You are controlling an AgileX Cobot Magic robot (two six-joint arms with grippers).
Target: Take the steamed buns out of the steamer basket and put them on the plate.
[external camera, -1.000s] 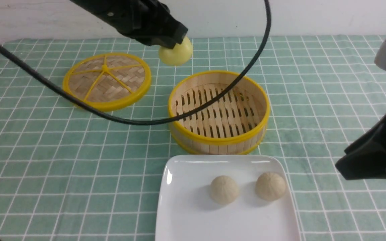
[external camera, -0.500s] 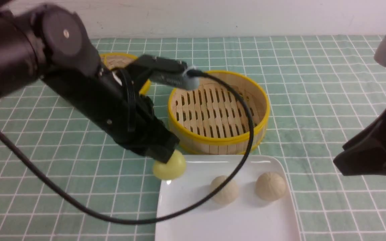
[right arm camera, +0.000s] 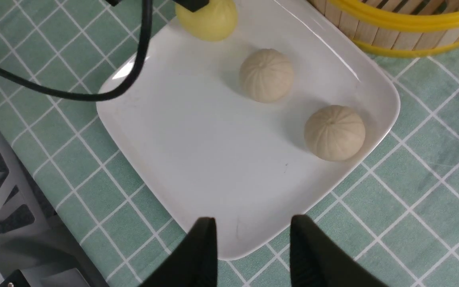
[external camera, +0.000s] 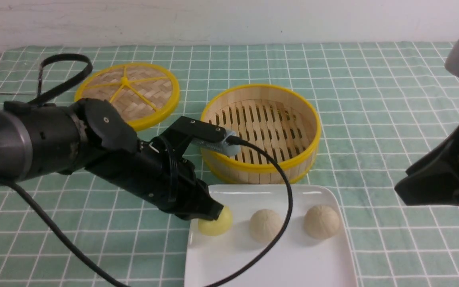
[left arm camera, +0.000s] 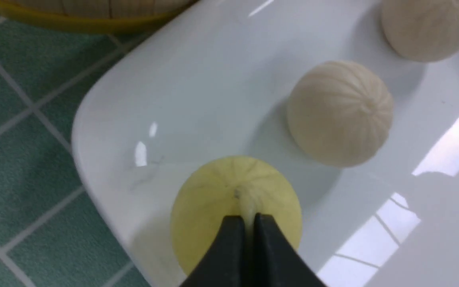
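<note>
So the left hand (external camera: 218,211) reaches in low and slanted, pinched tight on the pale yellow pleated bun (external camera: 214,225). That bun sits on the glossy white squarish plate (external camera: 253,259), beside two cream-beige buns (external camera: 266,226). Off right, the right hand (right arm camera: 253,229) hovers with its fingers spread.

It seems a robot test lab, not a real kitchen: a counter (external camera: 373,119) with a green checked cloth (external camera: 34,207), a bare white wall (external camera: 229,20), a black robot arm (external camera: 46,143) trailing a loose cable (external camera: 290,199).

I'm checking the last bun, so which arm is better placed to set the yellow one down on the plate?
Left. The left claw pinches the yellow bun over the plate; the right claw hangs open, empty.
</note>
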